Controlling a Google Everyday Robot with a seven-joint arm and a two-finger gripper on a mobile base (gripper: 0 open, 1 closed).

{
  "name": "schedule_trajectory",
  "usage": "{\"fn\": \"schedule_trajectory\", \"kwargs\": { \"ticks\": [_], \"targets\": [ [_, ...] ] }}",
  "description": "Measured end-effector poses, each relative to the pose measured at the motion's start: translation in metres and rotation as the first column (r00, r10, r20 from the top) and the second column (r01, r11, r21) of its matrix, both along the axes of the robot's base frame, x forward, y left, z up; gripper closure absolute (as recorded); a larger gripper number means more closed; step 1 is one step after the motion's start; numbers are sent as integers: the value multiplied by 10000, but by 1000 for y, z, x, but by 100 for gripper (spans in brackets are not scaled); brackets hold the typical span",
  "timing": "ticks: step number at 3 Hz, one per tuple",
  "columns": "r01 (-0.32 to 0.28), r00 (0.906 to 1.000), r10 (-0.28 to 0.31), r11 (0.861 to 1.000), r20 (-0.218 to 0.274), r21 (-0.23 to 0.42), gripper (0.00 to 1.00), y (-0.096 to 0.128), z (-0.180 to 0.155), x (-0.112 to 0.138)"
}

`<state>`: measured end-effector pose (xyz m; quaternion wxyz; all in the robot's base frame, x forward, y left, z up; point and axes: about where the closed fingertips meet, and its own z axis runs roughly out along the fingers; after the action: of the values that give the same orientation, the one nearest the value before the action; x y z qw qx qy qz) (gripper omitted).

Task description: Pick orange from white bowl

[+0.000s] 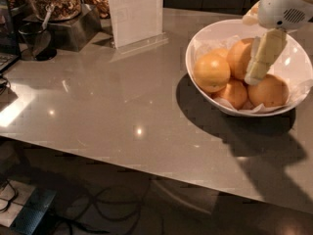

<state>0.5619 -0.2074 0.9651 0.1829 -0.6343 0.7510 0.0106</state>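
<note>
The white bowl (pixel 205 38) with a crinkled paper lining stands on the right of the grey counter and holds several oranges. The orange (pixel 238 58) lies at the back of the bowl, glossy and partly covered by my gripper. Smaller look-alike oranges lie at the left (pixel 212 72), the front (pixel 233 94) and the right (pixel 269 91). My gripper (pixel 258 65) comes down from the top right into the bowl. It hangs just right of the orange, its tip between that and the right-hand fruit.
A white sign holder (pixel 134 13) stands at the back of the counter (pixel 107 106). Jars of nuts on a metal stand (pixel 58 9) and a dark cup (pixel 36 40) are at the back left. The counter's front edge runs diagonally, with cables on the floor below.
</note>
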Motion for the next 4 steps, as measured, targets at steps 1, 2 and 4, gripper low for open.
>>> {"fn": "schedule_trajectory", "kwargs": {
  "ticks": [1,2,4],
  "targets": [
    [173,9988,-161,9995,-460,253,0,-5,-21,11],
    [405,9930,-372,9988,-1120,277,0,-12,-45,12],
    [405,9929,-371,9988,-1129,277,42,-12,-46,12]
  ]
}}
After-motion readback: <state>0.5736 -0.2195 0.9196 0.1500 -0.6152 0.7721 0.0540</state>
